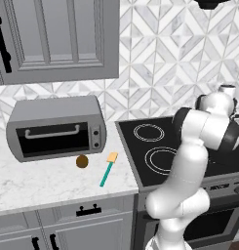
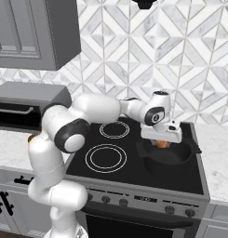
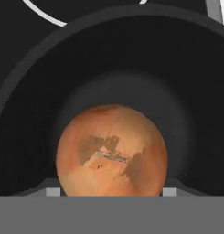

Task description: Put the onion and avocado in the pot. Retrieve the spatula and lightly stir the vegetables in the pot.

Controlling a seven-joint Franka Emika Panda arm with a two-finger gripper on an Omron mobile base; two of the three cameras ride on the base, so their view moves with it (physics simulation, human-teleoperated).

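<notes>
Gripper (image 2: 162,142) hangs over the pot (image 2: 167,158), which sits on the stove (image 2: 134,162) toward its front right. From the right base view the hand's white body covers most of the fingers; only a sliver of orange, the onion (image 2: 161,143), peeks out below it, just above the pot's rim. Hard to tell from there whether the onion touches the pot floor.

Hand view: onion (image 3: 112,151) sits large and round between the two finger tips (image 3: 53,191), whose tops barely show at either side of it. The fingers stand about an onion's width apart and hug its flanks; whether they press on it or have just let go, I cannot tell. Behind the onion, the pot's dark interior (image 3: 177,91) curves around, with a piece of a white stove ring cut off at the top edge.

Left base view: the arm's elbow blocks most of the pot and the hand. On the marble counter (image 1: 43,180) left of the stove, the avocado (image 1: 82,161) lies just in front of the toaster oven (image 1: 56,128). The spatula (image 1: 108,170) lies to its right, near but apart, blade pointing toward the wall, teal handle toward the counter edge.
</notes>
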